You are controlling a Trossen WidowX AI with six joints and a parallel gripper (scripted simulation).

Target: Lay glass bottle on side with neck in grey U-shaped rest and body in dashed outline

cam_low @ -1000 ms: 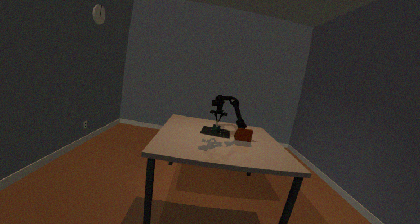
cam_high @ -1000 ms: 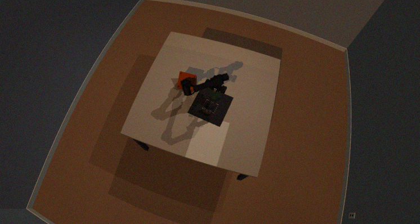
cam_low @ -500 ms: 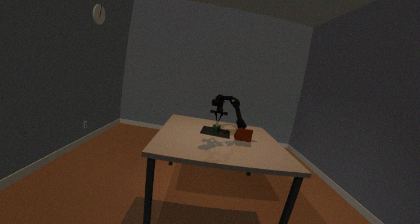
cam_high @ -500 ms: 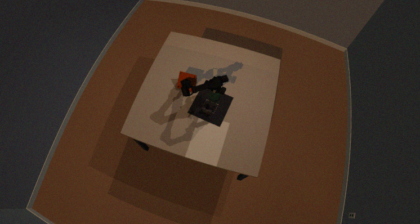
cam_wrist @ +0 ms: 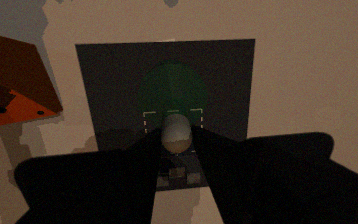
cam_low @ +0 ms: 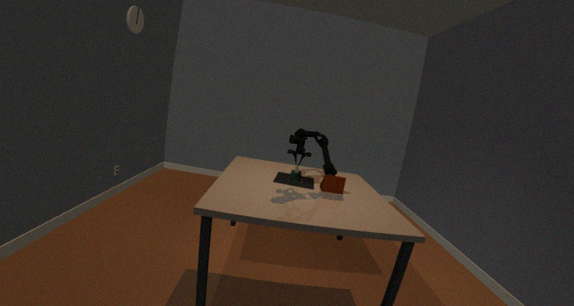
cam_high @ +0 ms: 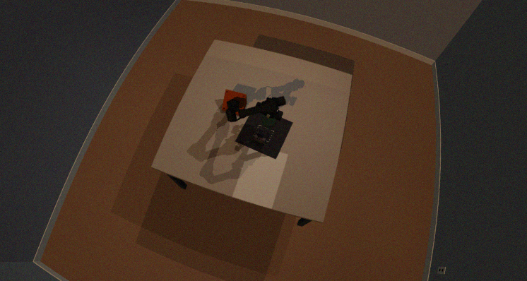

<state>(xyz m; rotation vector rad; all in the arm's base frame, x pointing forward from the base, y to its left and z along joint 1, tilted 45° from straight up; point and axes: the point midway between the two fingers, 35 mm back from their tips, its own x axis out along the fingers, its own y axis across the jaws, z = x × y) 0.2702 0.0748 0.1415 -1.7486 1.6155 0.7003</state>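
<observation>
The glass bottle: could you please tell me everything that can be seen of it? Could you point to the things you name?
The glass bottle [cam_high: 269, 121] [cam_low: 295, 175] [cam_wrist: 172, 90] has a wide, round, dark green body, see-through by its look, and a narrow neck with a pale, greyish top. It is upright, neck up, not yet laid on its side. The gripper [cam_low: 297, 163] [cam_wrist: 176, 132] is shut on it at the neck, a finger on either side. Its body is over the dark mat [cam_high: 282, 139] [cam_low: 307, 182] [cam_wrist: 230, 60]; whether it touches the mat, I cannot tell. No break shows, though the light is dim.

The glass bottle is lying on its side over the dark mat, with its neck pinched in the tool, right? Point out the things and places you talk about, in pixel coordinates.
Not on its side: the glass bottle [cam_low: 295, 174] [cam_wrist: 172, 90] is upright over the dark mat [cam_low: 307, 183] [cam_wrist: 225, 65], its neck pinched in the tool [cam_low: 297, 165] [cam_wrist: 176, 132], as the exterior view shows.
</observation>
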